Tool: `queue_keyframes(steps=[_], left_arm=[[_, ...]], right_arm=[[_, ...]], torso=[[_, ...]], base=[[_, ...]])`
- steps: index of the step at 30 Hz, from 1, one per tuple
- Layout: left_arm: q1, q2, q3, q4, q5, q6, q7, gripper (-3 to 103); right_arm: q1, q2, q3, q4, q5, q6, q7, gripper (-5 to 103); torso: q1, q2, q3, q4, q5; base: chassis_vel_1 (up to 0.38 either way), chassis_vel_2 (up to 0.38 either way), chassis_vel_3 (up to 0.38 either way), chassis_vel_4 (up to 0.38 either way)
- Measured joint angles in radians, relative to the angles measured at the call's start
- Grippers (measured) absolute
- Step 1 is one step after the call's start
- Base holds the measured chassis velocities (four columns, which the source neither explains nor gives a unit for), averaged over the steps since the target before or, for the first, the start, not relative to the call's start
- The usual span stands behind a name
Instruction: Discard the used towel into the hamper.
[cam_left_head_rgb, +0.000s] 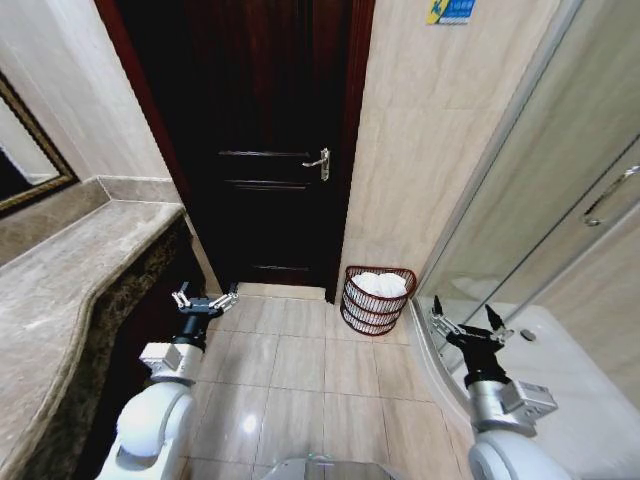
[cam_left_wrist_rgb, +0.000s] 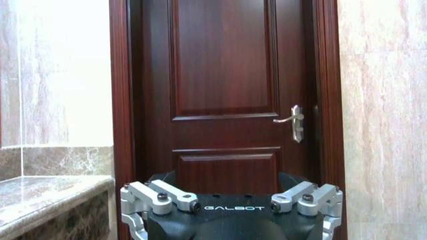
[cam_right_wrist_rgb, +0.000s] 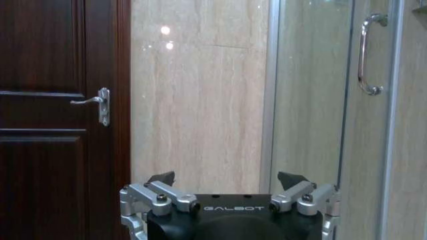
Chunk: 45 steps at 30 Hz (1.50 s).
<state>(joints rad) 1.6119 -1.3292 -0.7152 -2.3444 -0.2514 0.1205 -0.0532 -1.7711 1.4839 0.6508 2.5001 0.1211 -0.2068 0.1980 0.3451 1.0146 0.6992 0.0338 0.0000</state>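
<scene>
Left gripper (cam_left_head_rgb: 205, 298): held low and near on the left, just beside the dark front of the stone surface (cam_left_head_rgb: 70, 270), jaws spread wide and holding nothing.
Right gripper (cam_left_head_rgb: 467, 322): low and near on the right, over the curved edge of the shower base (cam_left_head_rgb: 560, 370), jaws likewise wide and empty.
Towel (cam_left_head_rgb: 381, 284): a white bundle already lying inside the hamper, its top about level with the rim; neither gripper touches it.
Hamper (cam_left_head_rgb: 376, 303): stands on the tiled floor (cam_left_head_rgb: 300, 370) at the far wall, right of the dark wooden door (cam_left_head_rgb: 270, 140), left of the glass shower screen (cam_left_head_rgb: 540, 200), between the two grippers and farther off.
Towel handling: judged soft, light and limp; it would drape and sag, so pinch a raised fold near the top.
Hamper handling: thin openwork ribs look light and easily tipped; a push on the rim could slide it.
Progress: the towel looks to be discarded.
</scene>
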Motion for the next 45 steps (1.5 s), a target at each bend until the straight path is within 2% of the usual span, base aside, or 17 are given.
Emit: queue_keyframes(steps=[12, 45], left_arm=[[0.021, -0.012, -0.003, -0.006, 0.022, -0.018, 0.002, 100], [-0.005, 0.006, -0.004, 0.014, -0.002, -0.021, 0.010, 100]], right_arm=[[0.010, -0.009, -0.014, 0.000, 0.009, -0.004, 0.009, 100], [0.018, -0.012, -0.002, 0.000, 0.017, -0.024, 0.016, 100]], torso=[[0.025, 0.055, 0.030, 0.0000, 0.0000], [0.101, 0.223, 0.122, 0.0000, 0.0000]], base=[[0.000, 0.000, 0.000, 0.000], [0.000, 0.000, 0.000, 0.000]])
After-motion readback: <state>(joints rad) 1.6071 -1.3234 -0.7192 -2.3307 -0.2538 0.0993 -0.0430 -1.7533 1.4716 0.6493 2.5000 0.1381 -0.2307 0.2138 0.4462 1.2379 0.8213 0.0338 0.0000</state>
